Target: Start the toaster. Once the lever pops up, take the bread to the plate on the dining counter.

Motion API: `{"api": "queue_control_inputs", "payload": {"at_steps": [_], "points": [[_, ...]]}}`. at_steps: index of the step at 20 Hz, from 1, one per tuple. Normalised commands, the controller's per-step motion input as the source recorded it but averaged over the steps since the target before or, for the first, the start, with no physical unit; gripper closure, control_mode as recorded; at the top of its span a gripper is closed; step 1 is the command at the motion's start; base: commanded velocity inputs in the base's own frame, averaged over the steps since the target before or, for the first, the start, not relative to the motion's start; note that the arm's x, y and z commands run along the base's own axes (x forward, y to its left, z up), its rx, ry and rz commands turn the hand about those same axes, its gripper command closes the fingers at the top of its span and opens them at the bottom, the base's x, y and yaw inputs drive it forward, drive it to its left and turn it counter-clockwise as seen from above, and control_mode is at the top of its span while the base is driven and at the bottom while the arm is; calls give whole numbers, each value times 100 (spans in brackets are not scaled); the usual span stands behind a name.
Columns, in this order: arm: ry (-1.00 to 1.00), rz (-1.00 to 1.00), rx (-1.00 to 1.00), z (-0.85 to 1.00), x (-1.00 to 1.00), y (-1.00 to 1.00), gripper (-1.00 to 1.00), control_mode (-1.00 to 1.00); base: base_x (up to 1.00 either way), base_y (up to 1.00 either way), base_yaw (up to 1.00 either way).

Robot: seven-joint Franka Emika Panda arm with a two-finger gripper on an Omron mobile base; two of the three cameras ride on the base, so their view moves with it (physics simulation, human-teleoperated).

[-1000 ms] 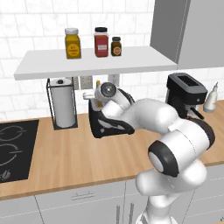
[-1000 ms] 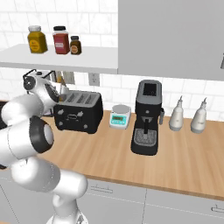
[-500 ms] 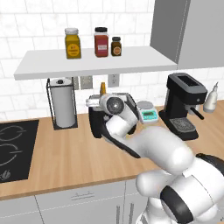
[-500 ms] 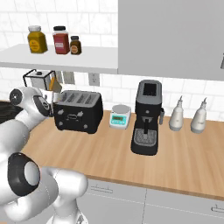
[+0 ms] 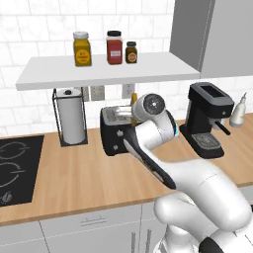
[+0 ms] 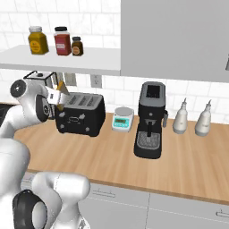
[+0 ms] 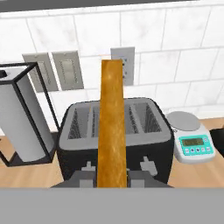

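Above the toaster [image 7: 114, 135], on the wood desk [image 5: 74, 178] by the tiled wall: one slice of bread [image 7: 111, 127], held edge-on and upright, golden crust facing my hand camera, clear of the slots. Pincer [image 7: 111, 178]: clenched on the bread, fingertips at its lower end. Change logged: over the last second my arm shifted slightly right over the toaster, the slice still held above it. I judge the toasting step finished and the carry begun. Neighbouring items: paper towel holder [image 5: 70, 116] to the left, small digital scale [image 6: 121, 119] and coffee machine [image 6: 151, 120] to the right. Remaining: drive to the dining counter and lay the slice on the plate.
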Motion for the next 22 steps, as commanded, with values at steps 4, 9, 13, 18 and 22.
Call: {"api": "queue_control_inputs", "payload": {"at_steps": [4, 9, 13, 18, 22], "points": [[19, -2, 0, 5, -79, -74, 100, -100, 0, 0, 0], [5, 0, 0, -17, -79, -67, 100, -100, 0, 0, 0], [0, 0, 0, -16, -56, -58, 100, -100, 0, 0, 0], [0, 0, 0, 0, -31, -29, 100, -100, 0, 0, 0], [1, 0, 0, -5, -30, -17, 100, -100, 0, 0, 0]]}}
